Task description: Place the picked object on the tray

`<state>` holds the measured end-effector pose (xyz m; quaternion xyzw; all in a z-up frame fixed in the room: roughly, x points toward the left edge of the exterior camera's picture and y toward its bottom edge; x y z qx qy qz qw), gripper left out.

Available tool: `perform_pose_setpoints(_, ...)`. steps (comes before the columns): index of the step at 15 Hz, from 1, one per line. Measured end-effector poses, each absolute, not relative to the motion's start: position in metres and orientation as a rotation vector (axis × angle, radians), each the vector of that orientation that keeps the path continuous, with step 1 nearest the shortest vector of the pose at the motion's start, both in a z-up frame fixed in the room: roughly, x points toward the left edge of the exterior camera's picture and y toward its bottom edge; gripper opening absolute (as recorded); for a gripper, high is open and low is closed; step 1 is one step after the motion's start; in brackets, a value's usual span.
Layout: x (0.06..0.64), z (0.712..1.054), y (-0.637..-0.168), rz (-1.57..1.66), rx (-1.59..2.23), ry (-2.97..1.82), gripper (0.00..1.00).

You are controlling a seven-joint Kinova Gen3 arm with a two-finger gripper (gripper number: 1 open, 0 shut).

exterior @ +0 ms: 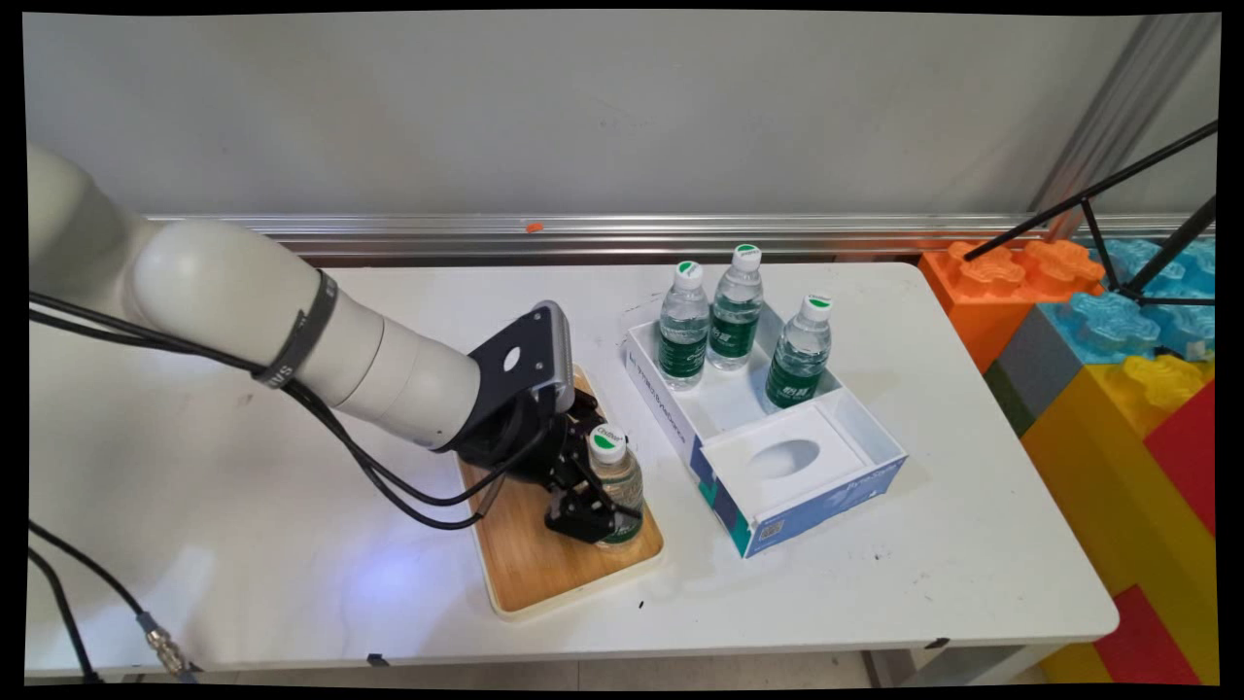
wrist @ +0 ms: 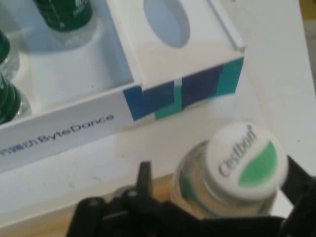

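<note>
Your pincer (exterior: 604,506) is open around the upright bottle (exterior: 616,481) standing on the board (exterior: 544,564). The box (exterior: 680,428) lies just beyond it.

My black gripper (exterior: 595,506) sat on a clear, green-labelled bottle (exterior: 616,483) with a white-and-green cap | tray (exterior: 544,574) wood-brown, cream-rimmed | at 2 o'clock, box (exterior: 777,457) white with blue-teal patches | table (exterior: 875,583) white

White table (exterior: 972,544), plain grey wall (exterior: 583,107), metal rail (exterior: 632,233) behind, giant coloured toy bricks (exterior: 1118,369) at right.
</note>
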<state>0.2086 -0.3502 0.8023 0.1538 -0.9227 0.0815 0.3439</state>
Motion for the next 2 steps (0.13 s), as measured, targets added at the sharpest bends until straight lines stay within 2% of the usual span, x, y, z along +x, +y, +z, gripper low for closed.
perform_pose_setpoints(2, 0.2093, 0.8021, -0.3495, 0.206, 0.389, -2.401, 1.0)
